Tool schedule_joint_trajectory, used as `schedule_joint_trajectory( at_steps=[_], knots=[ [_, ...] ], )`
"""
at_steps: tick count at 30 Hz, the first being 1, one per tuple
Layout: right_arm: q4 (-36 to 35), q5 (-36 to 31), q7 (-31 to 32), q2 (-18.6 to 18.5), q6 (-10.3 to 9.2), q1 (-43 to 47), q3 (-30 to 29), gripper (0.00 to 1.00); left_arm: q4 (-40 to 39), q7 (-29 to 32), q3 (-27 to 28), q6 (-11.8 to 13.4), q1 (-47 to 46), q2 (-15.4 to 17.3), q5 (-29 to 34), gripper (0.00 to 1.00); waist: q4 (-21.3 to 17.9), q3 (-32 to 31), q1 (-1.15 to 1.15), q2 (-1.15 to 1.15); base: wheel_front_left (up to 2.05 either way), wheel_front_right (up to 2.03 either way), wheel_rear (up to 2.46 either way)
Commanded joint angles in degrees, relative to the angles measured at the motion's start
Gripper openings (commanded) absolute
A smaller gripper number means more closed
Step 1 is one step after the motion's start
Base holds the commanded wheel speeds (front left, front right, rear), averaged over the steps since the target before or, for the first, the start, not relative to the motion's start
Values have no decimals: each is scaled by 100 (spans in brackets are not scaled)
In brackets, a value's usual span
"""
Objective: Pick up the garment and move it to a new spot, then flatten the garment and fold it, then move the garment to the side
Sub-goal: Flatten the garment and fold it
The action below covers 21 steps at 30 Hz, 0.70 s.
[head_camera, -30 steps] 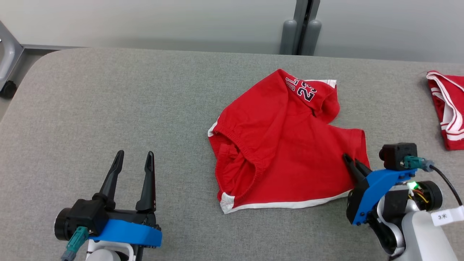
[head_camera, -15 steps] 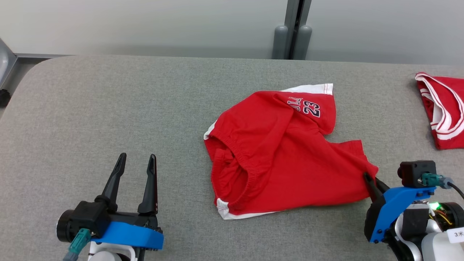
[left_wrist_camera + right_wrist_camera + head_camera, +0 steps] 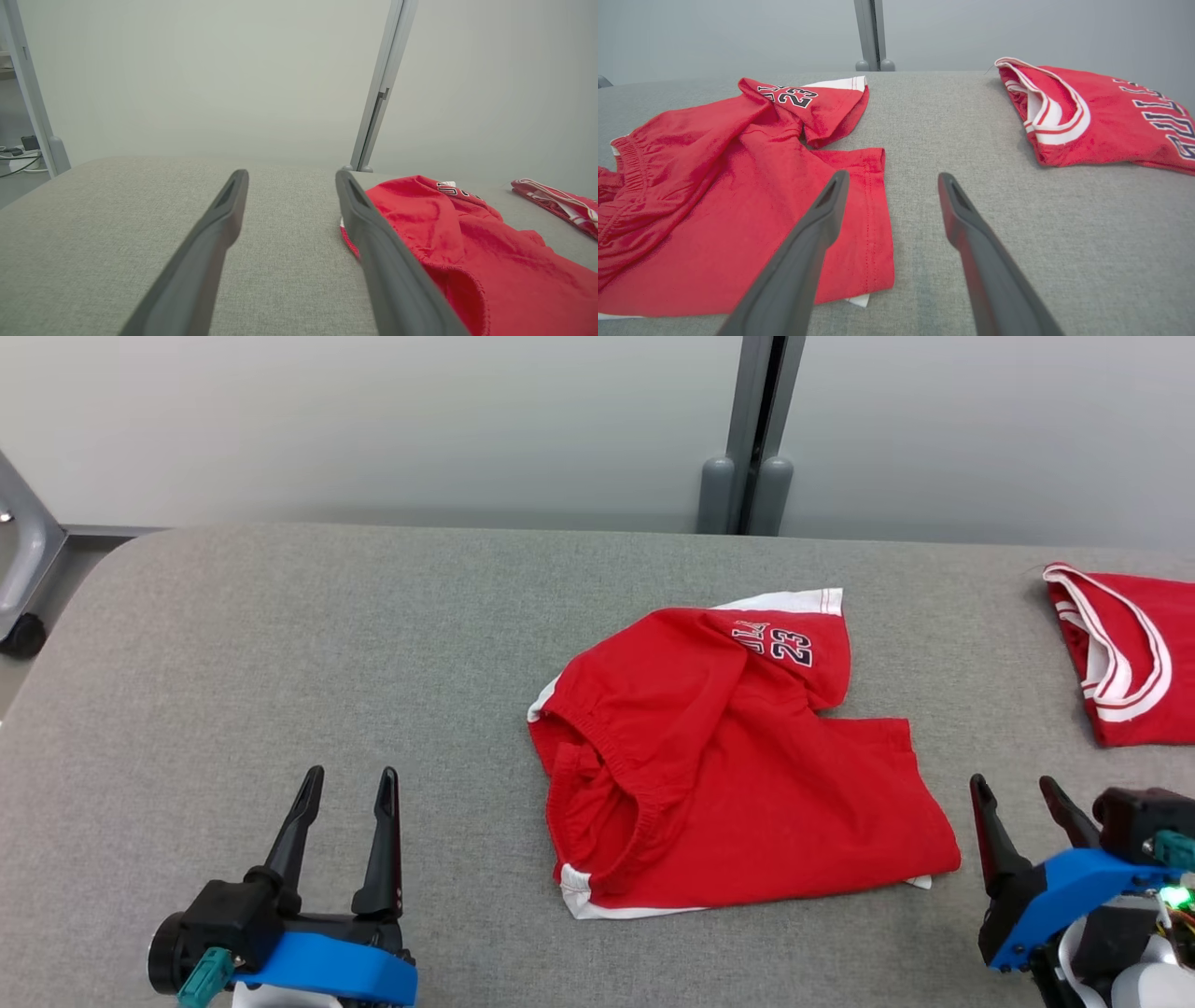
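Though crumpled, shorts [image 3: 747, 784] crosswise (waistband [image 3: 607, 748] left).

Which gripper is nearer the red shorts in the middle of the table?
Right. The right gripper is just off the leg hem of the red shorts; the left gripper is farther away, on their waistband side.

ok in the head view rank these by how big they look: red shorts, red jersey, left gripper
1. red shorts, clearly largest.
2. left gripper and red jersey: too close to rank. The gripper sits nearer the camera, and the jersey is cut off by the right edge.
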Motion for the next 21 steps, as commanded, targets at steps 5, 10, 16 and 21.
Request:
schedule_joint_trajectory(
  at_steps=[5,10,16,21],
  knots=[
    [-197,-69,-639,-12,3,352,-6,100,38,-25,87,-36,161,-41,-22,100,-170,-252,0,0,0,0,0],
    [-272,5,-1262,-11,3,540,46,100,101,-25,166,-34,292,-61,-24,100,-270,-403,0,0,0,0,0],
    [-214,119,-1658,-13,3,736,203,100,176,-25,251,-35,468,-55,-8,100,-343,-584,0,0,0,0,0],
    [-147,204,-1742,-13,3,838,288,100,202,-25,303,-35,591,-55,16,100,-404,-695,0,0,0,0,0]
  ],
)
